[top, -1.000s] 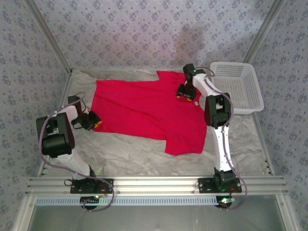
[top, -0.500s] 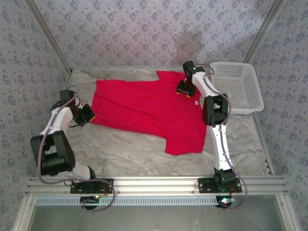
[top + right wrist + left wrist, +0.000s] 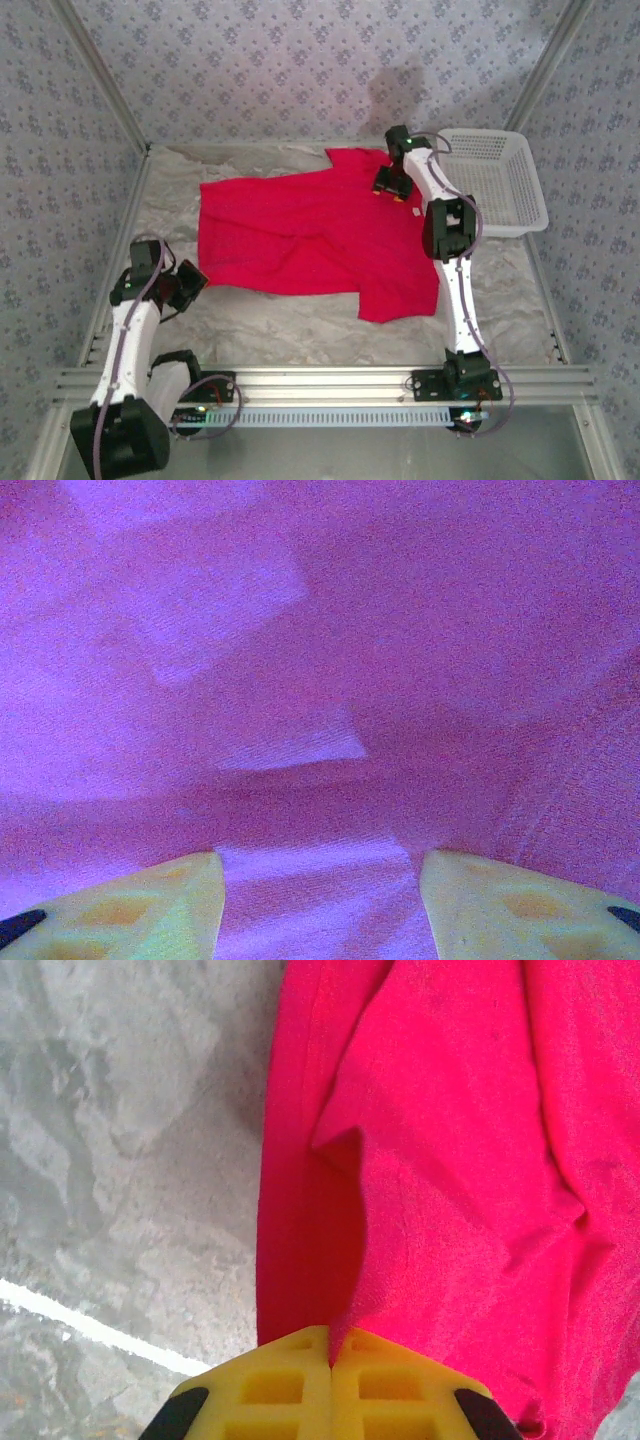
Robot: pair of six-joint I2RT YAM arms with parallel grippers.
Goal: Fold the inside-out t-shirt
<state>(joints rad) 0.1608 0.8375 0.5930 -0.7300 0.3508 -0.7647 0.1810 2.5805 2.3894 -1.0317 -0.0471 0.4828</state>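
Cloth, soft and light, lies spread across the table point(image 3: 270, 322) in the top view: one inside-out t-shirt point(image 3: 310, 235), one white basket point(image 3: 495, 180) just beside its far right corner, and two arms, with the left gripper point(image 3: 188, 283) at the near left hem and the right gripper point(image 3: 390, 186) near the far edge. It will likely sag and drag, so hems and corners suit a grip best. From the left wrist, jaws are pressed together, pinching a fold of hem. From the right wrist, jaws stand spread over flat fabric.
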